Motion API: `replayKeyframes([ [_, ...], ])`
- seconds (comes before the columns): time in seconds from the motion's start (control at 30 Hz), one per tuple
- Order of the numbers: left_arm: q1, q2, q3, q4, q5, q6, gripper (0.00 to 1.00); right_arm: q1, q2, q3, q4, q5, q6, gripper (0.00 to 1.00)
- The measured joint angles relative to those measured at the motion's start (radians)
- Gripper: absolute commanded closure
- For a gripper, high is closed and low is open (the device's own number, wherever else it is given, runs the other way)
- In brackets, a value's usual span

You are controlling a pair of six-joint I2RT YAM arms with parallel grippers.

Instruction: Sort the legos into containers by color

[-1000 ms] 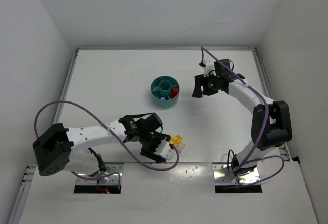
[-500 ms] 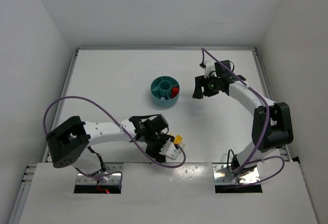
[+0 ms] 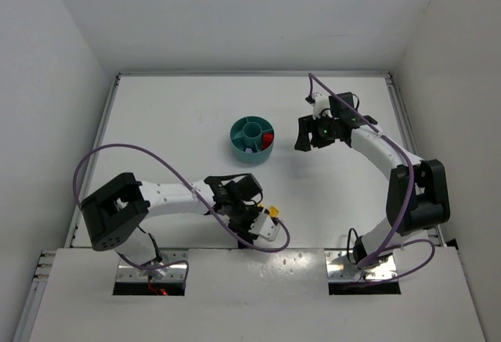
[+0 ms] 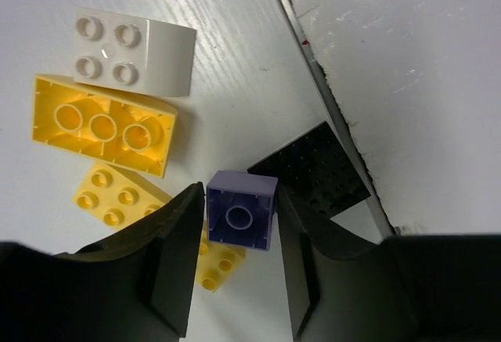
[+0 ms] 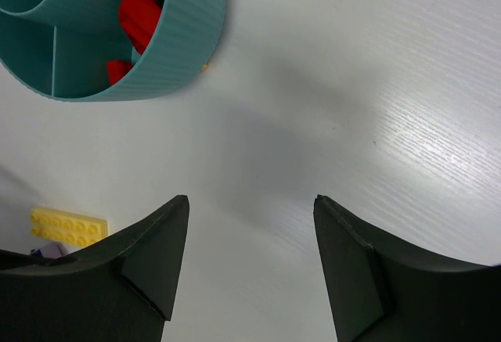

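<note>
In the left wrist view my left gripper [image 4: 241, 195] has its fingers on both sides of a small purple lego [image 4: 240, 218], which lies underside up. Around it lie an off-white lego [image 4: 133, 51], an upturned yellow lego [image 4: 106, 127] and a long yellow one [image 4: 117, 193]. From above, the left gripper [image 3: 262, 221] is at the table's near edge beside a yellow lego [image 3: 273, 212]. The teal dish [image 3: 235, 140] holds red legos [image 3: 268, 136] in one outer section. My right gripper [image 3: 301, 140] hovers open and empty to the right of the dish [image 5: 188, 52].
A black studded plate [image 4: 317, 168] lies against the seam of the near table edge [image 4: 313, 68], right beside the purple lego. The right wrist view also catches a long yellow lego [image 5: 69, 227] at lower left. White walls close in the table on three sides.
My left arm reached further right along the near edge and its jaws closed in on the purple lego. The right arm has stayed where it was.
</note>
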Motion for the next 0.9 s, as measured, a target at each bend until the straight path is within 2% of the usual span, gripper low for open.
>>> replayKeyframes([
  [0.2, 0.000, 0.003, 0.000, 0.026, -0.020, -0.014, 0.72, 0.000, 0.000, 0.000, -0.001, 0.000, -0.007, 0.35],
  [0.27, 0.003, 0.000, 0.000, 0.031, -0.027, -0.031, 0.72, 0.000, 0.000, 0.000, -0.002, 0.000, -0.008, 0.35],
  [0.37, 0.035, -0.039, 0.000, 0.031, -0.020, -0.097, 0.79, 0.000, 0.000, 0.000, -0.002, 0.000, -0.008, 0.35],
  [0.57, 0.239, -0.217, 0.035, 0.134, -0.015, -0.369, 0.85, 0.000, 0.001, 0.000, -0.001, -0.001, -0.007, 0.35],
  [0.73, 0.400, -0.353, 0.047, 0.292, -0.092, -0.601, 0.88, 0.000, 0.006, 0.001, -0.001, -0.007, -0.007, 0.35],
  [0.9, 0.497, -0.354, 0.047, 0.372, -0.154, -0.757, 0.88, 0.000, 0.032, 0.003, -0.002, -0.019, -0.007, 0.35],
])
